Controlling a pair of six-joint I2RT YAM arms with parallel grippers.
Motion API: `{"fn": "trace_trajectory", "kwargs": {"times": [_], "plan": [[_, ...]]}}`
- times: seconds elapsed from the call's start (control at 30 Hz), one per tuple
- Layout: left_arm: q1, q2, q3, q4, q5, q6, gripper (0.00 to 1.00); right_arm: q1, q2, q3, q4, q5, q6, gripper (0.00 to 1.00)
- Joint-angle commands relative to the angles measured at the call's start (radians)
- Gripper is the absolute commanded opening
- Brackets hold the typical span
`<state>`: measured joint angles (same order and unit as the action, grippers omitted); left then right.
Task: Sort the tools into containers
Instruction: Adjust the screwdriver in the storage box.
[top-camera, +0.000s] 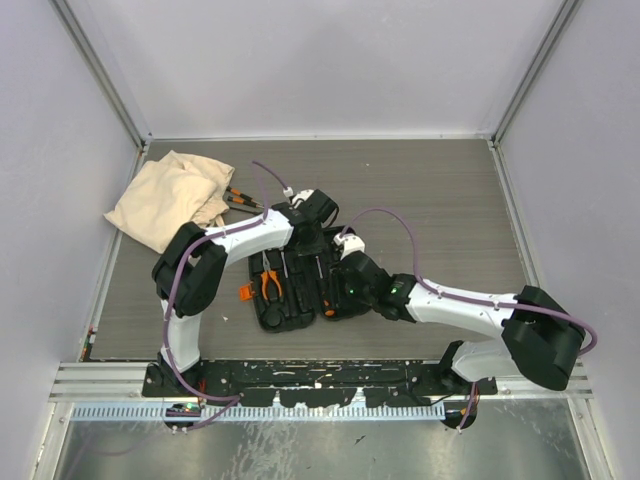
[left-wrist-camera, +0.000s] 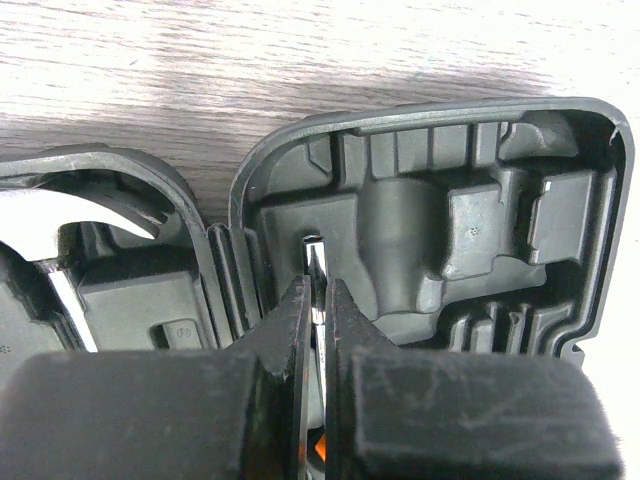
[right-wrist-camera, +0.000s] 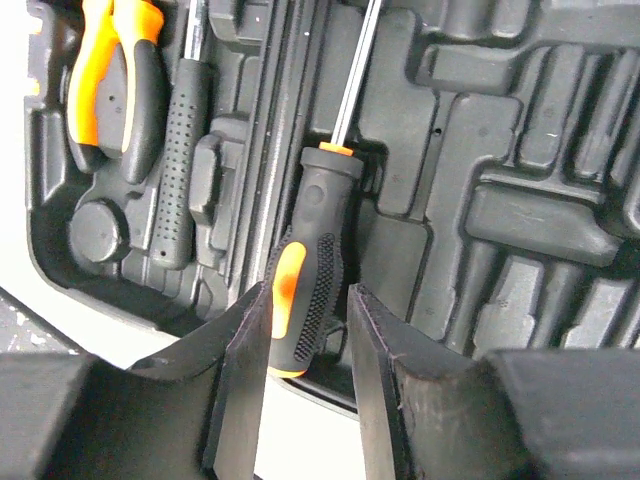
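Note:
An open black moulded tool case (top-camera: 285, 315) lies mid-table. In the left wrist view, my left gripper (left-wrist-camera: 318, 290) is shut on the thin steel shaft of a screwdriver (left-wrist-camera: 316, 262) over the case's right half (left-wrist-camera: 480, 210). In the right wrist view, my right gripper (right-wrist-camera: 308, 300) is open, with a finger on each side of the same screwdriver's orange-and-black handle (right-wrist-camera: 312, 250) at the case's near edge. Orange-handled pliers (right-wrist-camera: 120, 70) and a hammer with a black grip (right-wrist-camera: 180, 150) lie in the left half. The hammer's steel claw (left-wrist-camera: 120, 205) also shows in the left wrist view.
A beige cloth bag (top-camera: 170, 200) lies at the back left, with more orange-and-black tools (top-camera: 240, 200) sticking out at its right edge. Both arms crowd over the case, and the pliers (top-camera: 270, 285) show beside them. Side walls enclose the table.

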<state>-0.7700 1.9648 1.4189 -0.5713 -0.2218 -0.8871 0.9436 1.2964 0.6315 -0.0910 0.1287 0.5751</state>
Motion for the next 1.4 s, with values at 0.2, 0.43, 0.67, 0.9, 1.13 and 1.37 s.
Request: {"fn": "trace_trajectory", "kwargs": {"times": [0.2, 0.43, 0.67, 0.9, 1.13, 1.37], "plan": [[-0.003, 0.05, -0.048, -0.022, 0.024, -0.011, 0.0, 0.018, 0.026, 0.028, 0.066, 0.012, 0.01, 0.35], [-0.002, 0.052, -0.051, -0.021, 0.024, -0.011, 0.0, 0.039, 0.101, 0.051, 0.014, 0.056, 0.02, 0.3], [-0.002, 0.055, -0.052, -0.019, 0.024, -0.011, 0.0, 0.046, 0.143, 0.06, -0.073, 0.118, 0.062, 0.21], [-0.003, 0.06, -0.056, -0.018, 0.025, -0.01, 0.0, 0.046, 0.185, -0.003, -0.107, 0.114, 0.111, 0.13], [-0.002, 0.074, -0.055, -0.02, 0.032, -0.011, 0.0, 0.045, 0.214, -0.078, -0.074, 0.098, 0.14, 0.1], [-0.003, 0.114, -0.03, -0.074, 0.022, -0.026, 0.0, 0.046, 0.221, -0.117, -0.054, 0.062, 0.155, 0.09]]}}
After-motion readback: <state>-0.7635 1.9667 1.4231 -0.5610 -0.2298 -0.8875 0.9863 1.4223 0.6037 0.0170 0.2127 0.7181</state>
